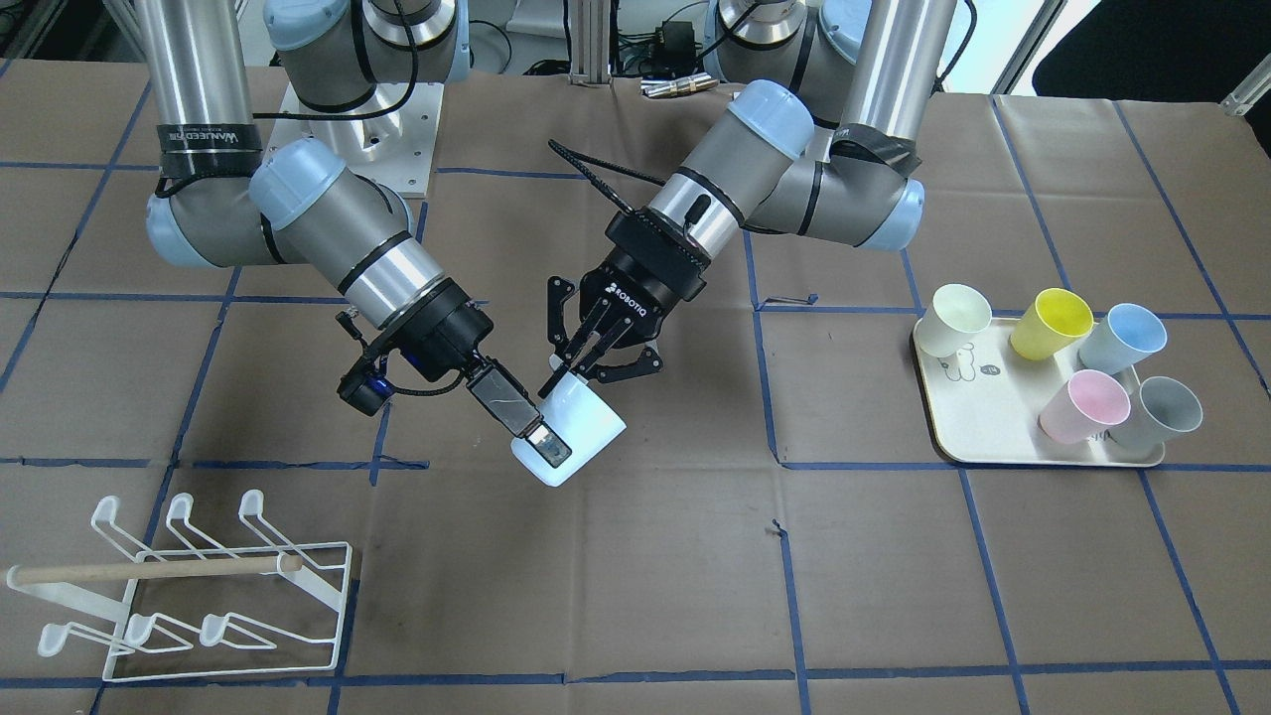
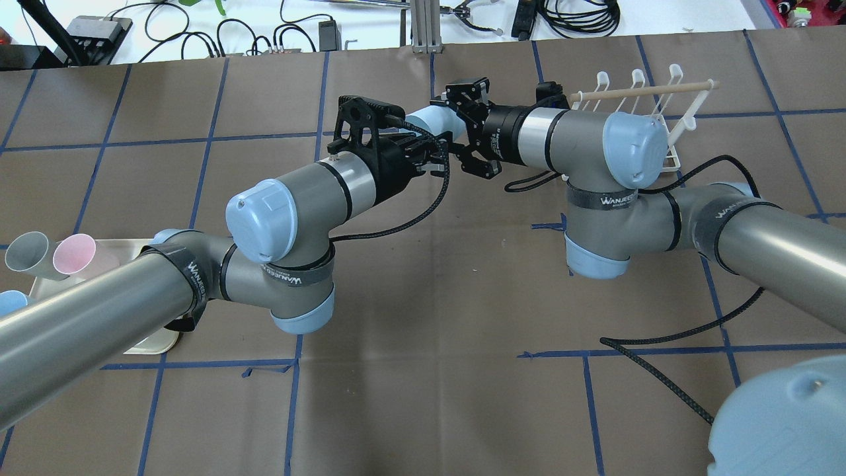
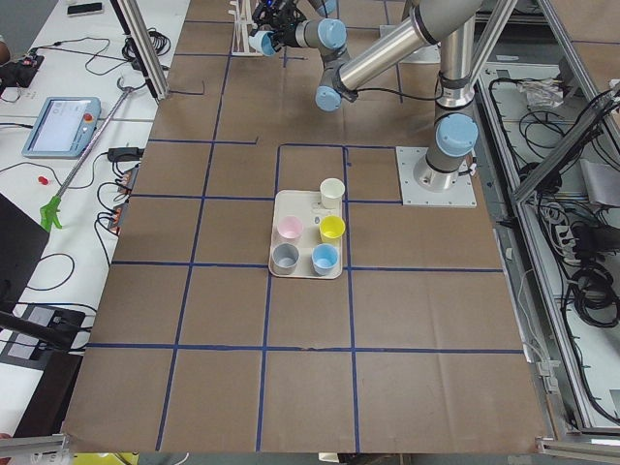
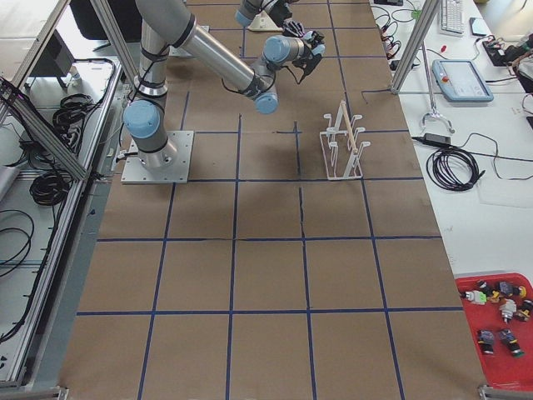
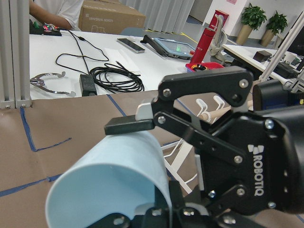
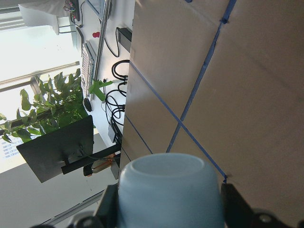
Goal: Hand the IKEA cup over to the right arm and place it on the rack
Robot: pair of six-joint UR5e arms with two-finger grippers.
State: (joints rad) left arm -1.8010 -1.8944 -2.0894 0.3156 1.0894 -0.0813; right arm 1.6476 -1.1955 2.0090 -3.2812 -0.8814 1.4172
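Observation:
The pale blue IKEA cup (image 1: 586,432) hangs tilted above the table's middle, between the two grippers. My left gripper (image 1: 568,382) is shut on the cup's rim, coming in from the open end. The right arm (image 1: 338,238) brings my right gripper (image 1: 548,439) in from the other side, its fingers (image 6: 110,205) open around the cup (image 6: 168,190) near its base. In the left wrist view the right gripper's upper finger (image 5: 130,124) rests on top of the cup (image 5: 114,171); the lower one is hidden. The white wire rack (image 1: 199,586) stands empty on the right arm's side.
A cream tray (image 1: 968,437) with several coloured cups lies on the left arm's side. Brown paper with a blue tape grid covers the table. In the overhead view a black cable (image 2: 667,360) loops from the right arm. A seated person (image 5: 52,9) shows beyond the table's far edge.

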